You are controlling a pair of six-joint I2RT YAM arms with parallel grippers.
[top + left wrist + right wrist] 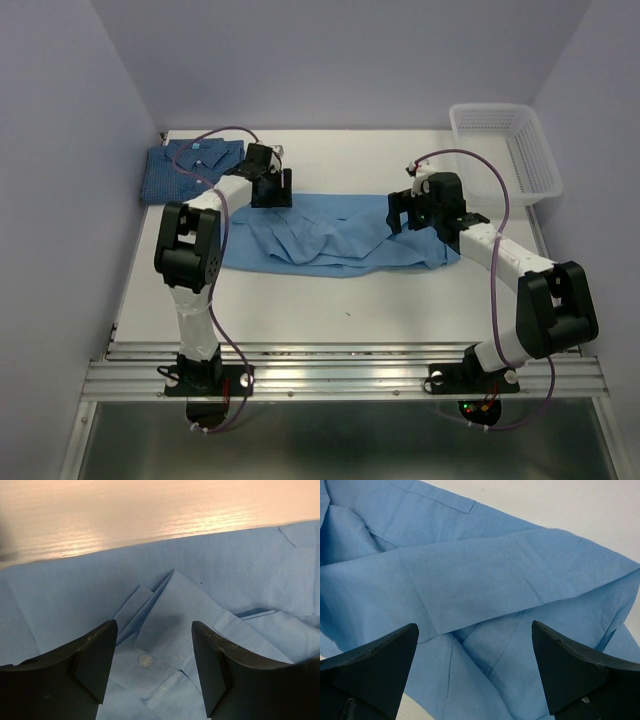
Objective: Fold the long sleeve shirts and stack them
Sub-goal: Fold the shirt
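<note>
The light sky-blue long sleeve shirt (330, 243) lies rumpled across the middle of the table. My left gripper (271, 188) hovers at its far left end. In the left wrist view that gripper (154, 625) is open over a folded cuff with a small button (145, 660), and nothing sits between the fingers (95, 660). My right gripper (401, 214) hangs over the shirt's right end. In the right wrist view it (474, 625) stands wide open above creased cloth (485, 580). The darker checked shirt (185, 168) lies folded at the back left corner.
A white mesh basket (505, 150) stands at the back right corner. Bare table (350, 305) runs between the light shirt and the arm bases. Walls close in on the left, the right and behind.
</note>
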